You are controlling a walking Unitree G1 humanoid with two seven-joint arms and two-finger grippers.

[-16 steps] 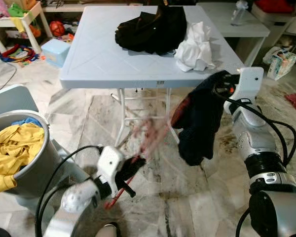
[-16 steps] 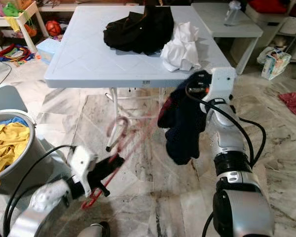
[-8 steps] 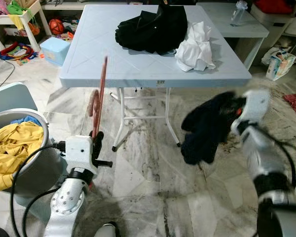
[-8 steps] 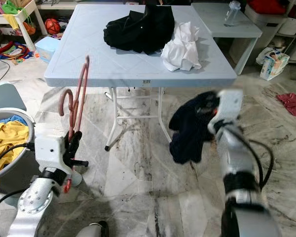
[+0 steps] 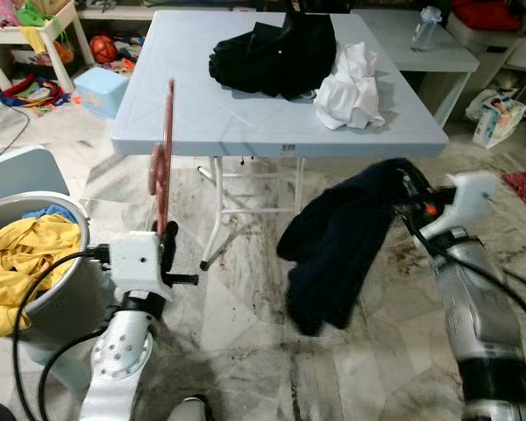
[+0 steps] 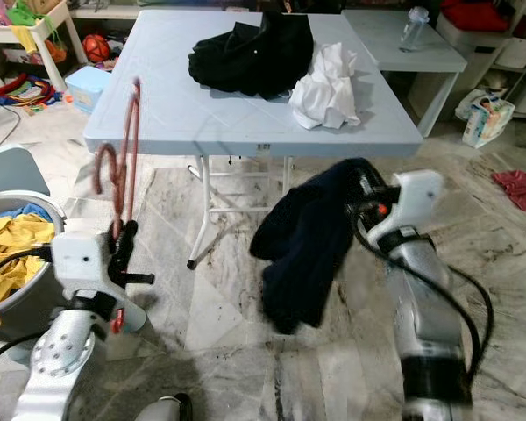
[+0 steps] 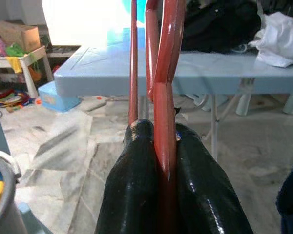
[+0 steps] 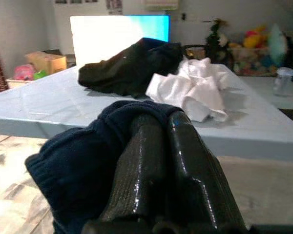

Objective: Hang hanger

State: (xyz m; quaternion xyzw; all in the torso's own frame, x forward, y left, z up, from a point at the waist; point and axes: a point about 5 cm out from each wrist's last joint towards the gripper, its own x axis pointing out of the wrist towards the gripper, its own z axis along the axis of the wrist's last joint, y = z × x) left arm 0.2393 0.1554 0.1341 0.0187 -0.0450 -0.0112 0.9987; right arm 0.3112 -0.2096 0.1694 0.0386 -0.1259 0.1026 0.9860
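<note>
Red hanger [image 5: 164, 162] stands upright, clamped in left claw [image 5: 167, 241].

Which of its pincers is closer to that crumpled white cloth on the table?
The right. The right pincer, shut on a dark navy garment, hovers just off the table edge near the white cloth. The left pincer, holding the red hanger, is farther off.

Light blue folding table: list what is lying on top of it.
On the light blue folding table lie a black garment and a crumpled white cloth beside it. Whatever is beneath those piles is covered.
</note>
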